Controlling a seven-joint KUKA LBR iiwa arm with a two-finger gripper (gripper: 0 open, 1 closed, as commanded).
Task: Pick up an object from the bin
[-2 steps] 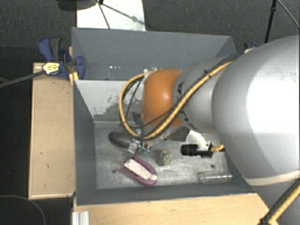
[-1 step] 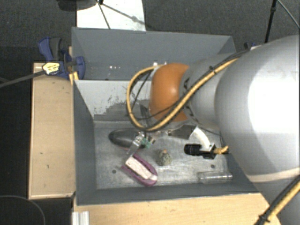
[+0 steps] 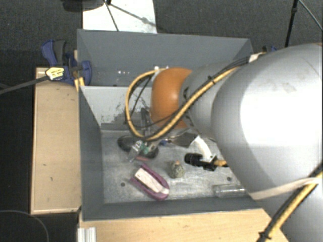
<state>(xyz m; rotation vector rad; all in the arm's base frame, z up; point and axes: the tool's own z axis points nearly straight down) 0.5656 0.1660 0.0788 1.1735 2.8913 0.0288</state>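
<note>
**End effector.** We locate the gripper point(image 3: 140, 148) low in the bin point(image 3: 92, 160), at the rear left part of the floor and close to the back wall. Its tip is partly masked by the wrist above it, so we cannot tell whether it is apart, together or clamped on anything. Small green and pale details show at the tip.

**Nearest thing.** A dark rounded object point(image 3: 125, 144) lies on the floor just beside the gripper, on the gripper's left in the camera view. We cannot tell whether the two touch.

**Wrist and arm.** Directly above the gripper sits the orange cover point(image 3: 169, 97). A yellow-and-black cable point(image 3: 132, 92) loops out from it on the left and curves back under it. The grey arm point(image 3: 262, 125) extends from there toward the right side of the view and covers the right part of the bin.

**Other contents.**
- A purple-and-white oblong item point(image 3: 150, 182) lies in front of the gripper, set diagonally on the floor.
- A small grey-olive lump point(image 3: 176, 169) lies to the right of that item, apart from it.
- A black piece with an orange tip point(image 3: 202, 160) lies further right, with a white piece point(image 3: 202, 146) just behind it.
- A clear tube-like item point(image 3: 227, 189) lies near the front wall, at the arm's edge.
</note>
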